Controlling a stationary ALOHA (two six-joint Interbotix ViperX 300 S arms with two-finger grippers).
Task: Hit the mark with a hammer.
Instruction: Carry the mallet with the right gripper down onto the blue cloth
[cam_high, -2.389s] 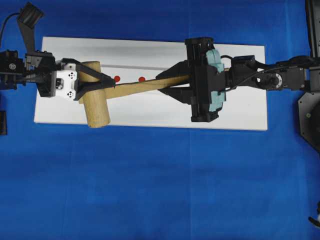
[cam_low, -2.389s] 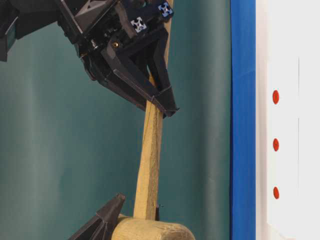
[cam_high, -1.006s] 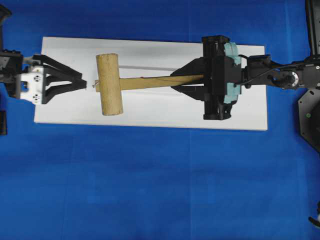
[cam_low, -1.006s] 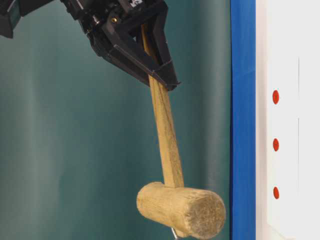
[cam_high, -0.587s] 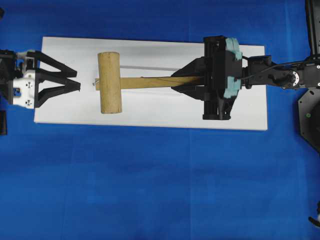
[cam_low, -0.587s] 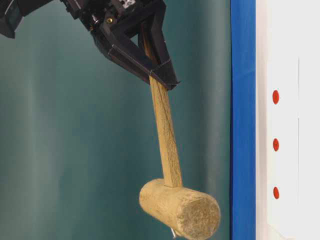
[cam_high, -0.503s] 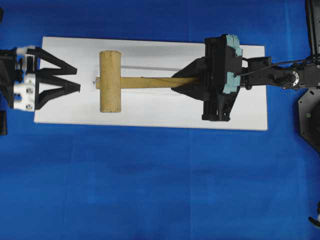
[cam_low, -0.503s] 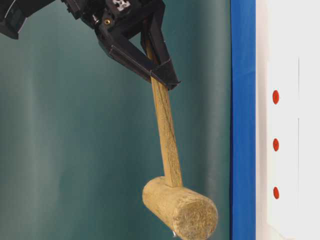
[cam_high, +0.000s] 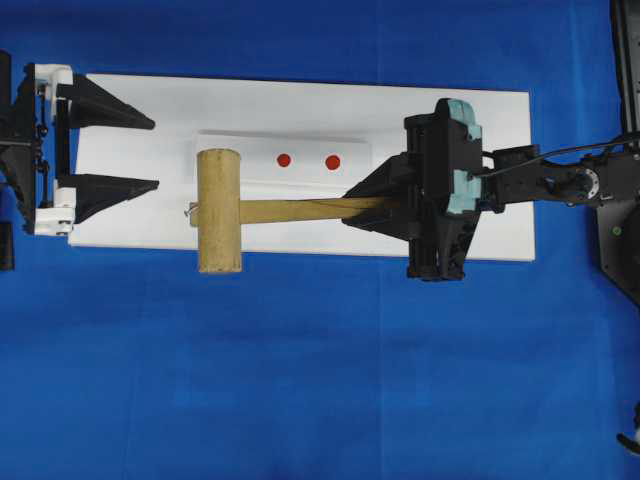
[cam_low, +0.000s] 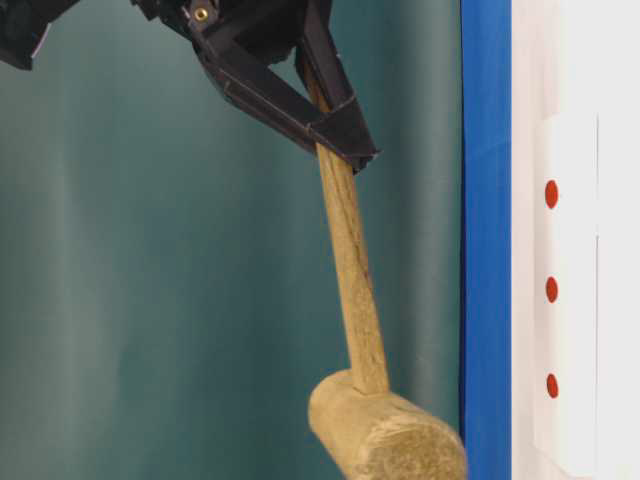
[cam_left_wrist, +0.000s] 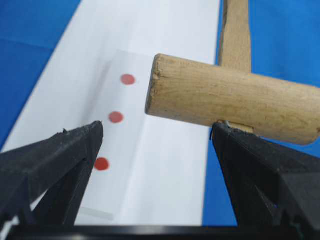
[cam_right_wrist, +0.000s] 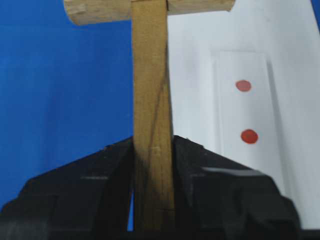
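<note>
The right pincer (cam_high: 352, 207) is clamping the handle of the hammer (cam_high: 219, 210), holding it level above the white block (cam_high: 300, 95), with the head hanging over the block's near long edge. The mark (cam_left_wrist: 101, 163), the end dot of the red row, is sitting near the block's left end. The left pincer (cam_high: 148, 154) is hovering at that end, spread wide and gripping nothing.

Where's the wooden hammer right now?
Seen from overhead, the hammer hangs over the near edge of the white board, its handle clamped in the right hand, its head toward the open left hand.
</note>
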